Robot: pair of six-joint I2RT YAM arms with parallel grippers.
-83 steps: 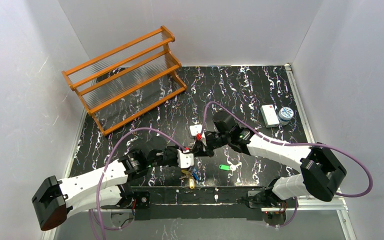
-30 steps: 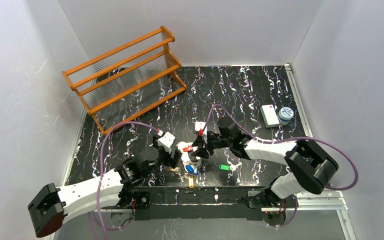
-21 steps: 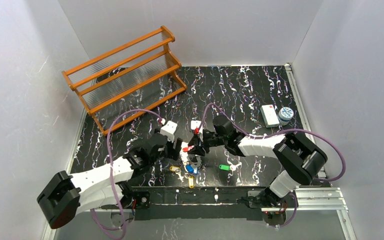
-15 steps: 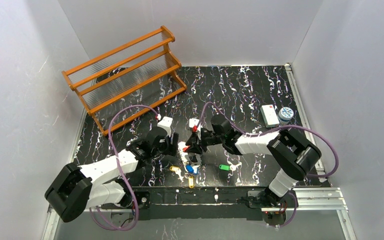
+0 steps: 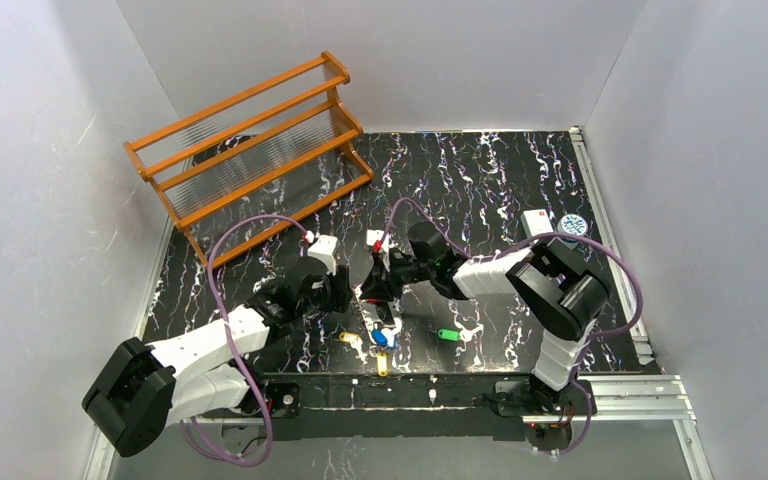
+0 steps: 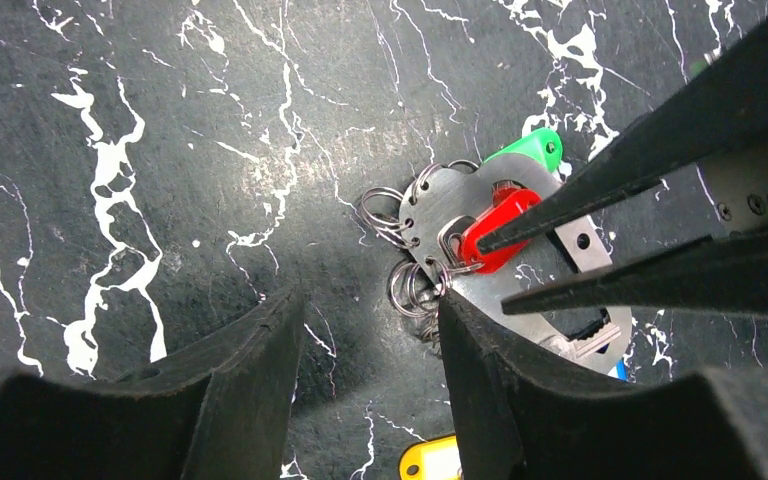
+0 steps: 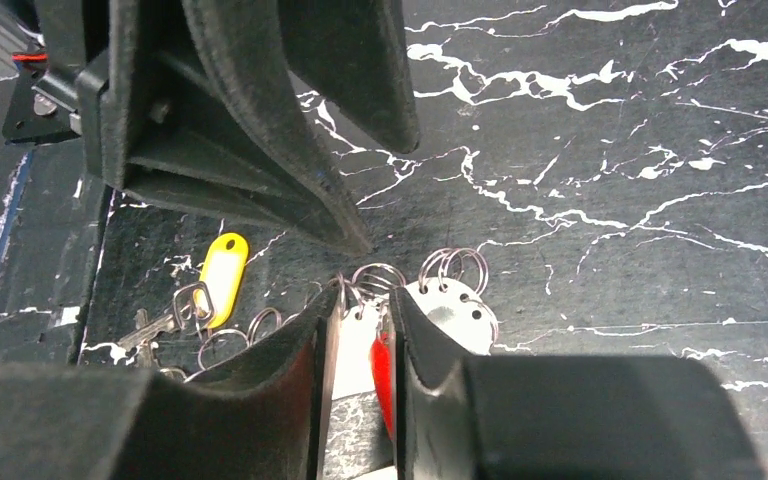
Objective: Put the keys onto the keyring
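Noting surroundings first. An orange slatted rack stands at 10 o'clock of the black marbled table, well apart from my work. At 3 o'clock a white box and a round blue-patterned tub sit side by side, the box partly behind my right arm. I cannot see what either holds.

In the way: my two grippers meet tip to tip near the middle of the table. In the right wrist view the left fingers fill 11 o'clock and end just beside the wire rings.

Task items:
- The keyring shows as a pale silvery plate between the two sets of tips, with small wire rings bunched along its rim.
- The red key lies on that plate.
- The green key lies on the table at 3 o'clock of the cluster, apart from it.
- The blue key is near the plate at 6 o'clock.
- The yellow key is near the plate at 7 o'clock.

Tools:
- My left gripper has its jaws apart with bare table between them. The rings sit at one finger's inner edge, and nothing is held.
- My right gripper has its fingers narrowly apart, with the plate's edge and the red tag in the gap. I cannot tell whether they pinch.
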